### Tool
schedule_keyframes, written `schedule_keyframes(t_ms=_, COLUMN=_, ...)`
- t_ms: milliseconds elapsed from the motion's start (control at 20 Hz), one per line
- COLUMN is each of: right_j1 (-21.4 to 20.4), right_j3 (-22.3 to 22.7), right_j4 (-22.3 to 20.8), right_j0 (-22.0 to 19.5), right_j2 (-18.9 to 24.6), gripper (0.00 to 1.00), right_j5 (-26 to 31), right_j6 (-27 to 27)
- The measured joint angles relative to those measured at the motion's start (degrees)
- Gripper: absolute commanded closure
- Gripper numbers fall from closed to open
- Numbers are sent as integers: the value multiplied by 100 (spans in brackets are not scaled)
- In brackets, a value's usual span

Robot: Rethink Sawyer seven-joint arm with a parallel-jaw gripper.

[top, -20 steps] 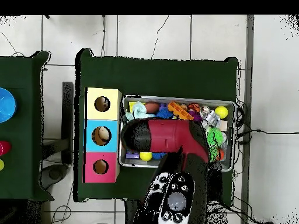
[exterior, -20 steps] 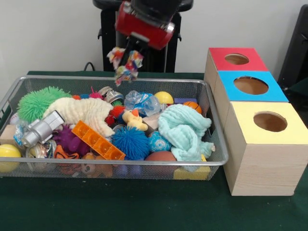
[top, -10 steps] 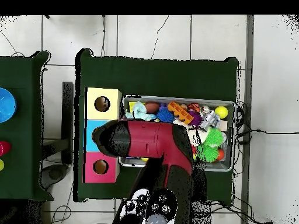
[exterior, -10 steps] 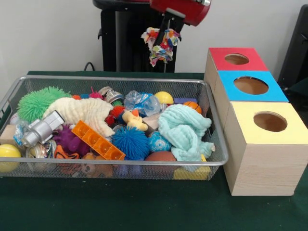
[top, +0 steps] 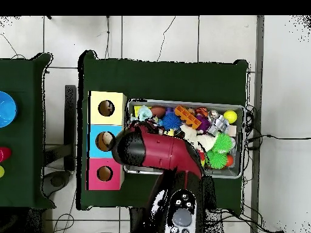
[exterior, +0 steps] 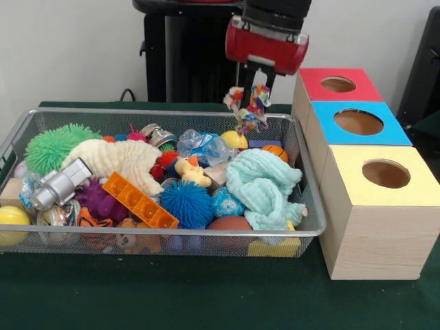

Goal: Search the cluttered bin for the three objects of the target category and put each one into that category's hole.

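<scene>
My gripper (exterior: 253,84) hangs below the red arm head, shut on a multicoloured cloth scrap (exterior: 249,110) that dangles over the back right corner of the wire bin (exterior: 172,112). To its right stands a row of boxes with round holes on top: red (exterior: 338,84) at the back, blue (exterior: 359,122) in the middle, yellow (exterior: 385,173) in front. A mint cloth (exterior: 265,185) and a white fuzzy cloth (exterior: 120,159) lie in the bin. In the overhead view the arm head (top: 143,151) hides the gripper, close beside the blue box (top: 97,135).
The bin is crowded with a green spiky ball (exterior: 51,146), a blue spiky ball (exterior: 185,203), an orange brick (exterior: 139,201), a silver toy (exterior: 60,184), a rubber duck (exterior: 190,172) and a yellow ball (exterior: 12,220). A black pedestal (exterior: 189,62) stands behind.
The gripper carried the cloth scrap up from over the bin's back middle, then right and back down towards the boxes. The bin's contents have not moved.
</scene>
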Motion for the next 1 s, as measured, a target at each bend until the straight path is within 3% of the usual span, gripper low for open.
schedule_keyframes(t_ms=250, right_j1=184, right_j3=626, right_j4=378, right_j0=-697, right_j2=919, gripper=100, right_j5=-1250, right_j6=0)
schedule_keyframes(t_ms=400, right_j1=304, right_j3=948, right_j4=497, right_j0=-1076, right_j2=1494, gripper=100, right_j5=-1684, right_j6=0)
schedule_keyframes(t_ms=650, right_j1=378, right_j3=1418, right_j4=716, right_j0=-1475, right_j2=2286, gripper=100, right_j5=-1805, right_j6=4)
schedule_keyframes(t_ms=800, right_j1=275, right_j3=1643, right_j4=950, right_j0=-1477, right_j2=2488, gripper=100, right_j5=-1725, right_j6=6)
schedule_keyframes(t_ms=1000, right_j1=-13, right_j3=1739, right_j4=1306, right_j0=-1287, right_j2=2403, gripper=100, right_j5=-1373, right_j6=8)
